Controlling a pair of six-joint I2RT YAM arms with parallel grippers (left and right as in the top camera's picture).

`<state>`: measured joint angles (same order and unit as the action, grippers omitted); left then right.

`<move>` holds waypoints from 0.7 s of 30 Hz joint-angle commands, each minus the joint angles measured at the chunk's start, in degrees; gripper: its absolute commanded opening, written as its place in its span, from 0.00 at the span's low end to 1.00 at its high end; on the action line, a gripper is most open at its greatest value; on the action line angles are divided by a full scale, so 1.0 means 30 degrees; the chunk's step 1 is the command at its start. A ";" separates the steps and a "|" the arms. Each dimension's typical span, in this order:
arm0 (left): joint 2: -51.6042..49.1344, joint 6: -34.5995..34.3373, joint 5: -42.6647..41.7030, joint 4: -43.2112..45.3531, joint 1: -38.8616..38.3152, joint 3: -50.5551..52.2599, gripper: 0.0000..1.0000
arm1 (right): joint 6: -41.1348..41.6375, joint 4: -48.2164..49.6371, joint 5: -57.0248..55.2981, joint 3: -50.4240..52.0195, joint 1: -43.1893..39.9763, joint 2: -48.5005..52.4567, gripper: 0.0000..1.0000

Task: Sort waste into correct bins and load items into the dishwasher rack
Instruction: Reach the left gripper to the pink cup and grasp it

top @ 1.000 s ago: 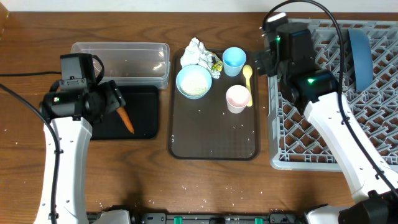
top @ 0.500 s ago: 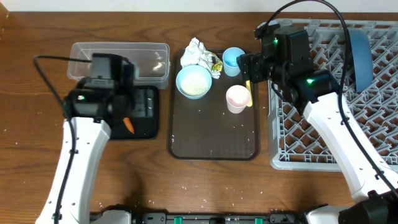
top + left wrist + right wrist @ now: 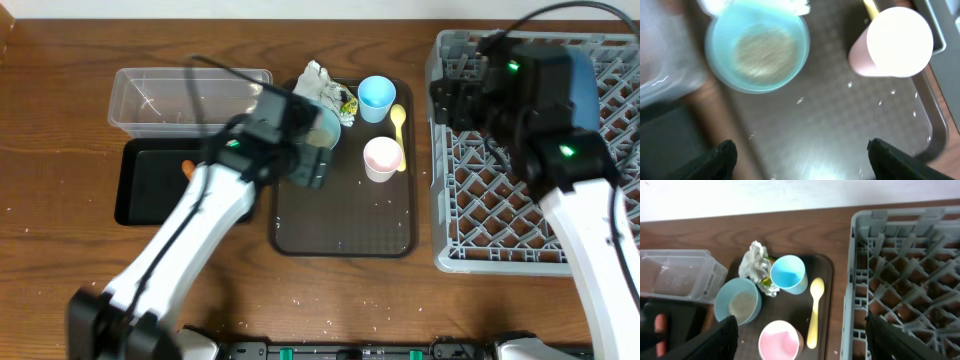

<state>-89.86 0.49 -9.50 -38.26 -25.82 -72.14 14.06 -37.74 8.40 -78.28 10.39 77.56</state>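
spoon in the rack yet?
No, the yellow spoon lies on the brown tray beside the pink cup, outside the grey rack.

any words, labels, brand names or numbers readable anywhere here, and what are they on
None can be read.
The small yellow-green wrapper may carry print, but it is too small and blurred to make out.
The grey plastic dishwasher rack and brown serving tray show no lettering.

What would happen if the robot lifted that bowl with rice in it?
The bowl looks like thin plastic, so probably light and stiff. The rice lies loose inside, so tilting would likely spill grains. Its smooth round rim may slip in a pinch.
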 commanded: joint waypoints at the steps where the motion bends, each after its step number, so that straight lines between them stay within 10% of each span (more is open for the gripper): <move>1: -0.1676 0.0051 -0.1151 0.0743 -0.0488 -0.1056 0.87 | 0.0153 -0.0656 0.0284 -0.0102 -0.0080 -0.0466 0.80; 21: -0.6207 -0.1056 -0.3147 0.3242 -0.1836 -0.2550 0.76 | 0.0007 -0.2033 -0.0022 -0.0095 -0.0087 -0.0474 0.80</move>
<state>-107.44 -1.72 -17.02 -29.36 -30.98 -78.89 14.04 -43.59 8.75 -78.30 10.46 76.01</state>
